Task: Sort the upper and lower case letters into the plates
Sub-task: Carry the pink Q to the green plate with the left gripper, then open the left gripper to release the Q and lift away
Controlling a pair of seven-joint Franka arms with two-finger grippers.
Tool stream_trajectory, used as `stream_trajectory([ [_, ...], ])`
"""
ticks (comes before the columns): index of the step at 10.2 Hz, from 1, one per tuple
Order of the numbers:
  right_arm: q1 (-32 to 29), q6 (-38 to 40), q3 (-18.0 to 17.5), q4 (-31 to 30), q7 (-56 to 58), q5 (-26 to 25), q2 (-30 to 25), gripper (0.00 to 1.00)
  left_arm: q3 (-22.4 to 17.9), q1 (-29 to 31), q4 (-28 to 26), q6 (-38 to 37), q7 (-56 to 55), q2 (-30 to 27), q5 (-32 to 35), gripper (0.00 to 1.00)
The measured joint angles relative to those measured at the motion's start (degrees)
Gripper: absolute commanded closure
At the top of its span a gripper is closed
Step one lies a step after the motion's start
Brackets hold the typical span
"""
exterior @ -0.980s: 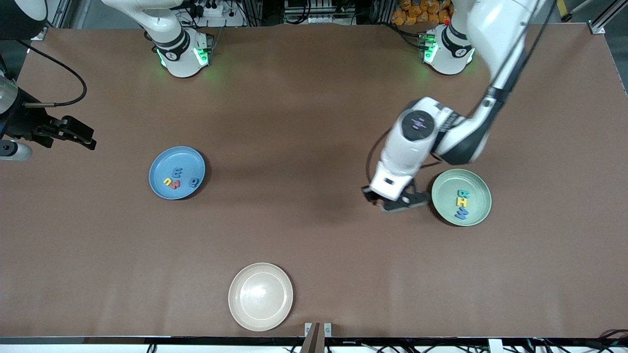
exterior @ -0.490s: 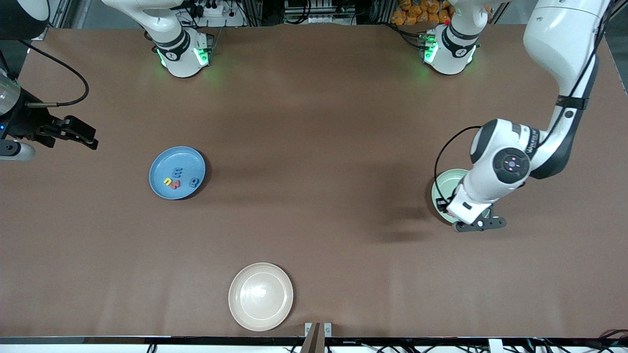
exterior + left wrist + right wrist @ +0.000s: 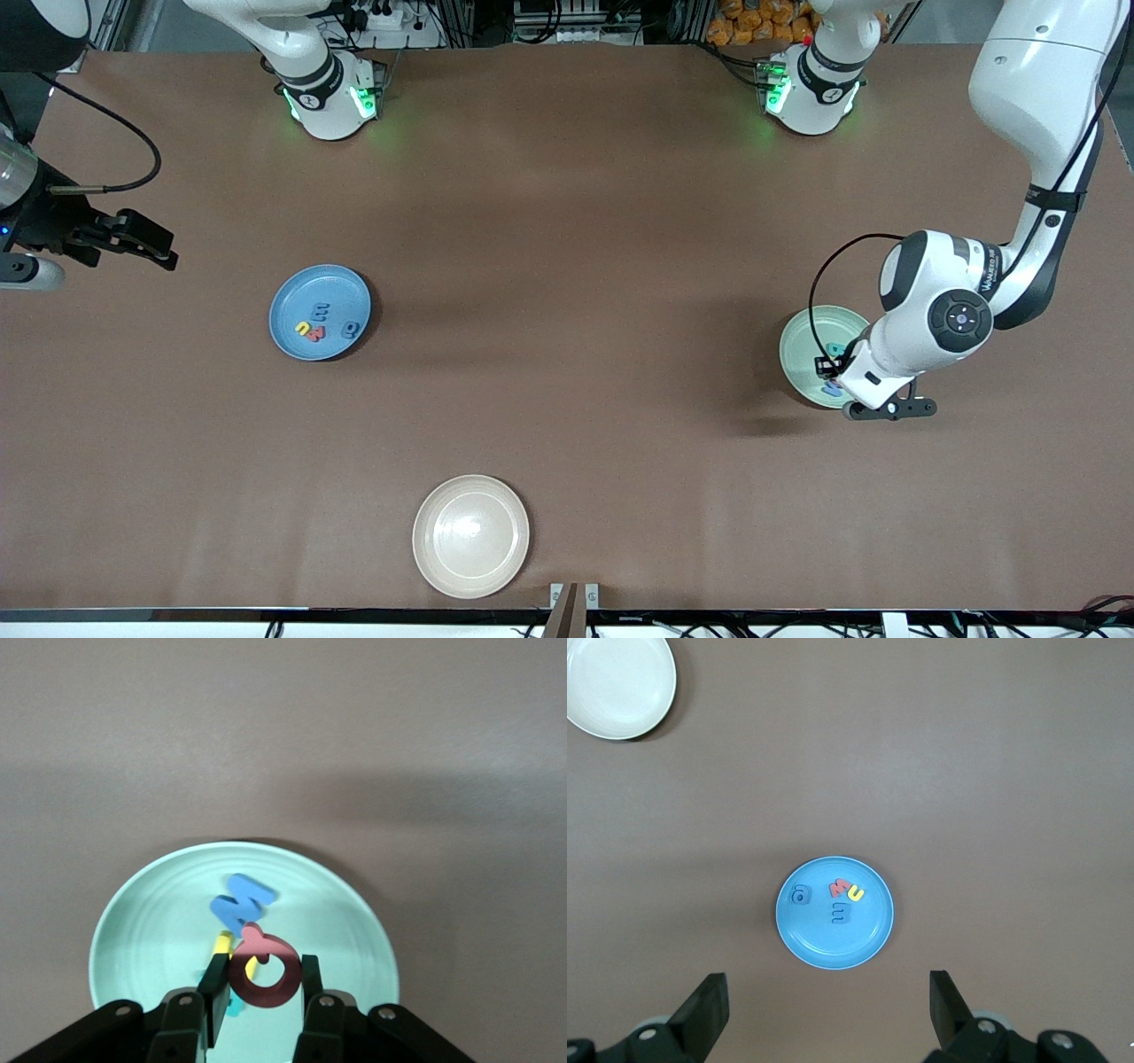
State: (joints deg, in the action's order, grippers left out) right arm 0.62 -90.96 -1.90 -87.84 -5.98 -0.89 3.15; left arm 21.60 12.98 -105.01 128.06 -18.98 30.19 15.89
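My left gripper (image 3: 263, 979) is shut on a red ring-shaped letter (image 3: 266, 974) and holds it just over the pale mint green plate (image 3: 151, 921). Under it in that plate lie a blue letter (image 3: 241, 897), a yellow one (image 3: 224, 945) and a teal one (image 3: 235, 1005), partly hidden. In the front view the left hand (image 3: 833, 368) covers part of this plate (image 3: 802, 350). The blue plate (image 3: 292, 301) holds several letters (image 3: 321, 323): two blue, one red (image 3: 839, 889), one yellow (image 3: 855, 894). My right gripper (image 3: 828, 1010) hangs open and empty, high above the table beside the blue plate (image 3: 824, 943).
A cream-white round plate (image 3: 469, 535) stands empty near the table's edge closest to the front camera, also in the right wrist view (image 3: 618, 682). The right hand (image 3: 142, 241) waits at the right arm's end of the table. Brown tabletop lies between the plates.
The left arm has swung from beside the mint green plate to over it, carrying the red letter. The right arm has not moved.
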Motion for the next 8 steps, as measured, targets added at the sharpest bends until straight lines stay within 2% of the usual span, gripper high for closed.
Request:
stream_trajectory([
  [6,0.13,0.06,-0.02,-0.01,-0.01,0.01,0.00,0.00,-2.43,1.21,-2.52,0.01,1.03,1.88,0.00,1.00],
  [7,0.14,0.07,-0.03,-0.02,-0.01,0.01,0.00,0.00,-2.66,1.32,-2.67,0.05,1.03,2.48,0.00,0.73],
  [8,0.14,0.07,-0.03,-0.03,-0.01,0.02,0.00,0.00,-2.66,1.29,-2.80,0.06,1.03,2.62,0.00,0.11],
])
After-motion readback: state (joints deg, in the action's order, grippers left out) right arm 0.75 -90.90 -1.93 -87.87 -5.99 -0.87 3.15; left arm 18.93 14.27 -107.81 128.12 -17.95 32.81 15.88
